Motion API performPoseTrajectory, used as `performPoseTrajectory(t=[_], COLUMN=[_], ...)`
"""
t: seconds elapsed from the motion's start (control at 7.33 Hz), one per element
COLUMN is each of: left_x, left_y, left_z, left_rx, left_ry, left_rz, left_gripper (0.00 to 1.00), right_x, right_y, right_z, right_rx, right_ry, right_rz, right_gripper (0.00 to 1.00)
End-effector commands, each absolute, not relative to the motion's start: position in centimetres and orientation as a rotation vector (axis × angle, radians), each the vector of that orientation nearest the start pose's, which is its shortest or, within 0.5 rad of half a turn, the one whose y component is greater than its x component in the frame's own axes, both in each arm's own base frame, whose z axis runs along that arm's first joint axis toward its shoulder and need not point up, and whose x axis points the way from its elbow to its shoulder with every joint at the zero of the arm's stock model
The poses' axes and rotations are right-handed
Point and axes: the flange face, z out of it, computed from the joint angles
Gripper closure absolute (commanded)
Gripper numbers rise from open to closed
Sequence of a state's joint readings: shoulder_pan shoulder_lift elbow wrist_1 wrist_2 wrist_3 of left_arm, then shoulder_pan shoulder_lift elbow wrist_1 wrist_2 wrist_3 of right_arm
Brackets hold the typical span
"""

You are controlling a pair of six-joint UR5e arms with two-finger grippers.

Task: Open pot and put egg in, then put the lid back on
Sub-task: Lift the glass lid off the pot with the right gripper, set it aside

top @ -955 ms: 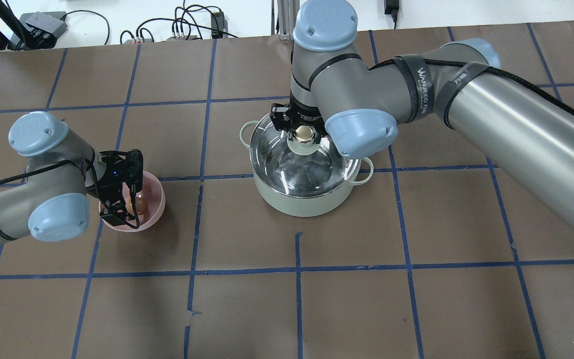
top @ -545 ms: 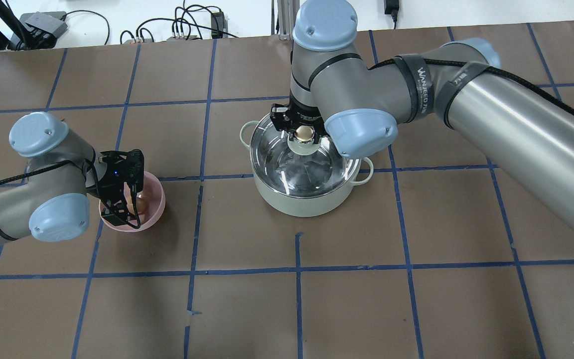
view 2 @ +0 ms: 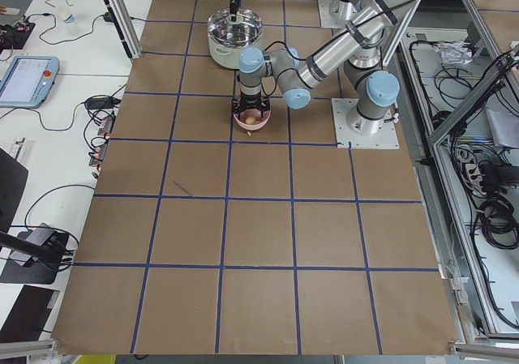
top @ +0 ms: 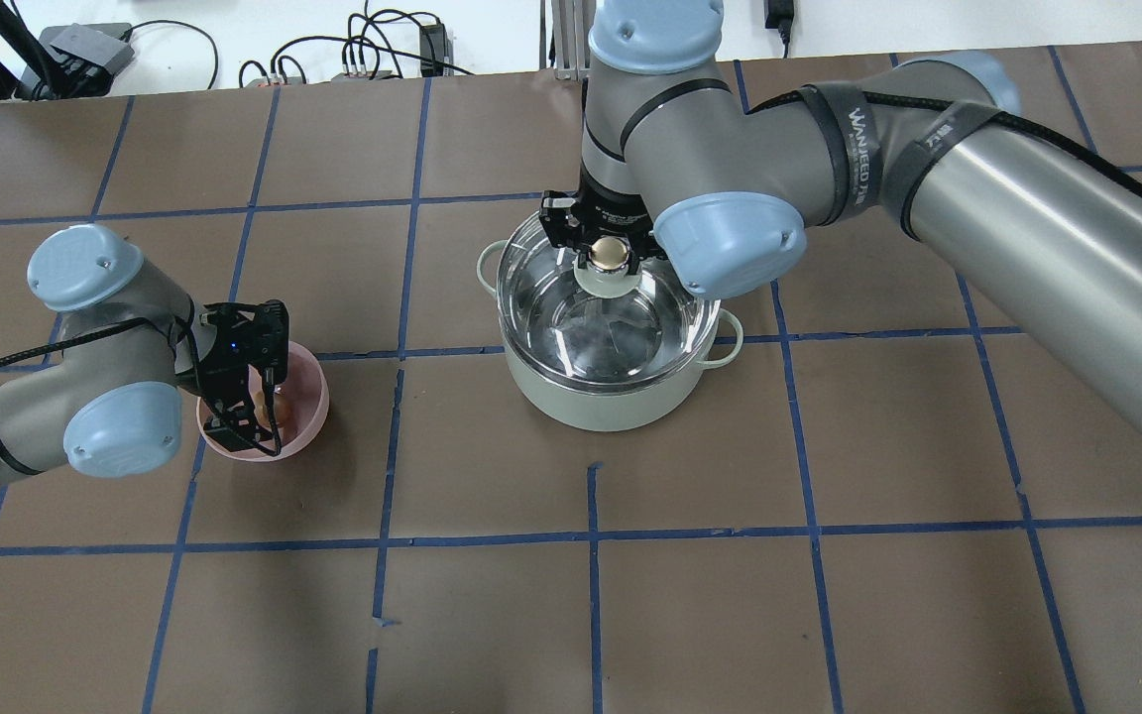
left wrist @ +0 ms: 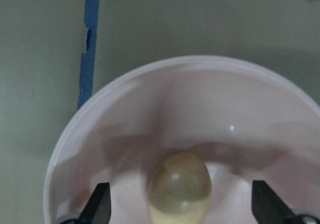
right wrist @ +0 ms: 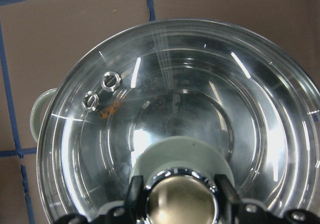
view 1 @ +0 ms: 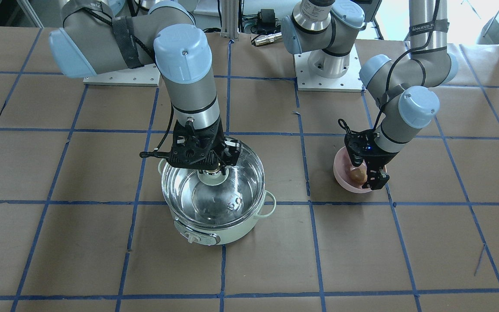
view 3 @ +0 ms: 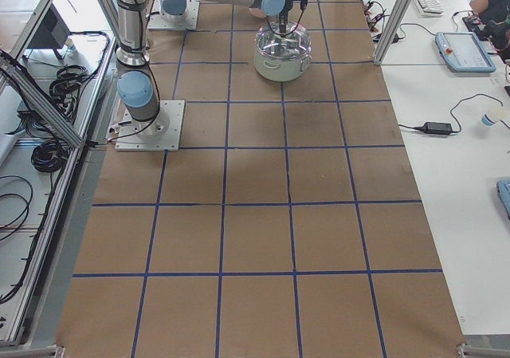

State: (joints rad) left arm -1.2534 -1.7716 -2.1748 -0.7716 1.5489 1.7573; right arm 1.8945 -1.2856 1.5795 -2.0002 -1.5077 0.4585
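Observation:
The mint-green pot (top: 611,402) stands mid-table, its knob facing the front-facing view (view 1: 194,236). The clear glass lid (top: 635,317) hangs just over the pot's rim, seemingly a little lifted. My right gripper (top: 609,250) is shut on the lid's beige knob (right wrist: 180,200), with fingers (right wrist: 134,196) on both sides. The light-brown egg (left wrist: 180,186) lies in the pink bowl (top: 310,397). My left gripper (top: 252,402) is inside the bowl, open, with one finger on either side of the egg and not touching it (view 1: 358,174).
Brown paper with a blue tape grid covers the table (top: 591,595). The bowl sits about two grid squares left of the pot in the overhead view. Cables and boxes (top: 85,45) lie beyond the far edge. The arm bases (view 1: 327,69) stand at the robot's side.
My right arm has risen slightly and drawn the lid up. My left gripper has stayed around the egg in the bowl.

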Motion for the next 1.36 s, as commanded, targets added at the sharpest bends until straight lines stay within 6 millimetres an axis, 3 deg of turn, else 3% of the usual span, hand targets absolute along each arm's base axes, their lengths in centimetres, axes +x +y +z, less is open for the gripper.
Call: performPoseTrajectory(t=[0.0,0.27,0.41,0.55,0.68,0.82,0.95,1.09,1.23], left_x=[1.4,1.4,1.4,1.4,1.4,1.4,1.5,1.7,1.7], left_y=[-47.6,-47.6,-47.6,-47.7,-47.7,-47.7,-47.7,-47.6,-47.7], left_z=[19.0,18.6,18.7,18.7,18.7,18.7,18.9,18.9,19.0], left_rx=[2.082,2.083,2.084,2.085,2.086,2.088,2.086,2.075,2.075], left_ry=[2.389,2.396,2.394,2.392,2.389,2.388,2.385,2.376,2.376], left_rz=[-0.011,-0.008,-0.009,-0.009,-0.005,-0.005,-0.006,0.026,0.023], left_gripper=[0.01,0.02,0.20,0.30,0.44,0.58,0.84,0.97,0.98], right_x=[31.4,28.2,24.8,21.4,19.1,18.5,18.1,17.4,16.5], right_y=[-53.0,-53.7,-53.9,-53.5,-53.7,-53.7,-53.8,-53.9,-53.4], right_z=[38.7,39.9,41.6,43.2,43.2,43.1,43.1,43.1,43.1], right_rx=[0.209,0.214,0.210,0.239,0.254,0.208,0.209,0.167,0.157], right_ry=[3.020,3.037,3.041,3.046,3.049,3.070,3.083,3.113,3.117], right_rz=[-0.156,-0.152,-0.147,-0.107,-0.090,-0.085,-0.087,-0.090,-0.079], right_gripper=[0.58,0.58,0.58,0.58,0.59,0.59,0.59,0.59,0.59])
